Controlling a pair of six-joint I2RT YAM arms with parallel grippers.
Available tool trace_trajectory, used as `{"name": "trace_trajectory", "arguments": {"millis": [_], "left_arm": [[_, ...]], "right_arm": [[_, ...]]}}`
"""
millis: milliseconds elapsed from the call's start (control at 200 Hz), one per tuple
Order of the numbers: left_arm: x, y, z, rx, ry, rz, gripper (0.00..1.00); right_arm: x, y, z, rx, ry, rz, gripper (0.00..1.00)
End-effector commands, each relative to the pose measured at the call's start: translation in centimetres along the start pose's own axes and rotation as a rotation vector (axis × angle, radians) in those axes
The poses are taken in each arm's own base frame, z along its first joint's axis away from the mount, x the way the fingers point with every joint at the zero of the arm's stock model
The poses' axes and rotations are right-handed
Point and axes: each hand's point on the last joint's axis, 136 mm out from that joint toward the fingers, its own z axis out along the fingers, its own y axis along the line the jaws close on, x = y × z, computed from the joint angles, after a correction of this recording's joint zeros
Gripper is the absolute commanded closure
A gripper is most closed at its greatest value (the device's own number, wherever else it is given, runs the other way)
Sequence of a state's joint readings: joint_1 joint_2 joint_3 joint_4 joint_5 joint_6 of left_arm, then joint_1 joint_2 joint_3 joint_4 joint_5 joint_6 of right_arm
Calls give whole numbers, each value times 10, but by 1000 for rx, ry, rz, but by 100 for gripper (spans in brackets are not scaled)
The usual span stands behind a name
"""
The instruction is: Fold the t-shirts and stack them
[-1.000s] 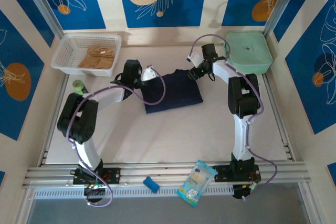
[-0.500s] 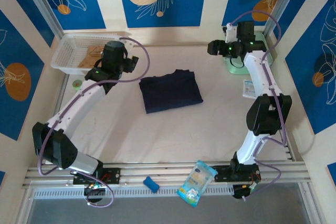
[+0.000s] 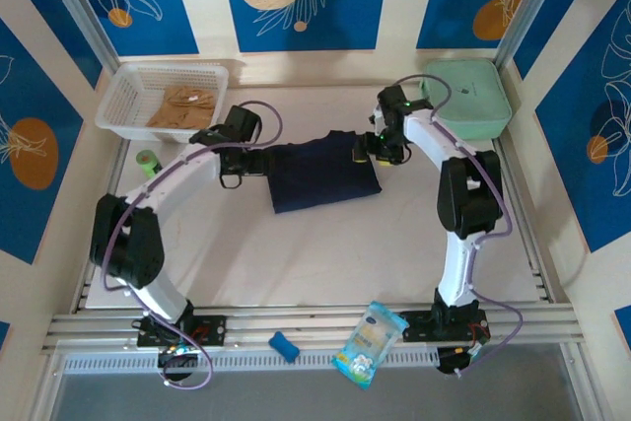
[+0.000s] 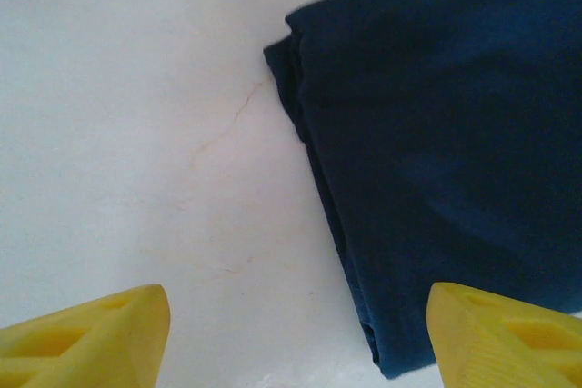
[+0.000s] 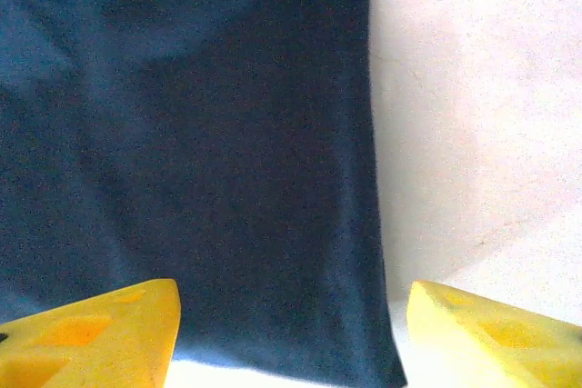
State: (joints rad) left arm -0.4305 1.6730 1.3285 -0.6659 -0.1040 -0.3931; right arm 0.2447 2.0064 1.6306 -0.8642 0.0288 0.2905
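A dark navy t-shirt (image 3: 325,175) lies folded into a rectangle in the middle of the white table. My left gripper (image 3: 258,160) is at its left edge, open. In the left wrist view, the yellow fingertips (image 4: 86,343) stand wide apart, with the navy t-shirt's (image 4: 436,134) edge running down between them. My right gripper (image 3: 370,151) is at the right edge, also open. In the right wrist view, the right gripper (image 5: 291,338) spans the navy t-shirt's (image 5: 200,134) corner and bare table. A tan t-shirt (image 3: 182,105) lies in the basket.
A white mesh basket (image 3: 123,96) stands at the back left and a mint-green zip case (image 3: 468,96) at the back right. A green roll (image 3: 148,159) sits left of the left arm. A blue object (image 3: 284,346) and a snack packet (image 3: 370,342) lie at the near rail.
Half a second ago both arms were raised away, near the basket and the case. Both have now come back down to the navy t-shirt's left and right edges.
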Motion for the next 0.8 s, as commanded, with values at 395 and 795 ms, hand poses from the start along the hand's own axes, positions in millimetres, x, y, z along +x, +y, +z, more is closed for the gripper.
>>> {"name": "trace_trajectory", "arguments": {"millis": [395,795], "left_arm": [[15,-38,86,-28,134,-26,36],[15,-40,137,-65,180,13,69]], "right_arm": [[10,-9,52,101,105,24,48],[6,-6,78,63,147,70,92]]}}
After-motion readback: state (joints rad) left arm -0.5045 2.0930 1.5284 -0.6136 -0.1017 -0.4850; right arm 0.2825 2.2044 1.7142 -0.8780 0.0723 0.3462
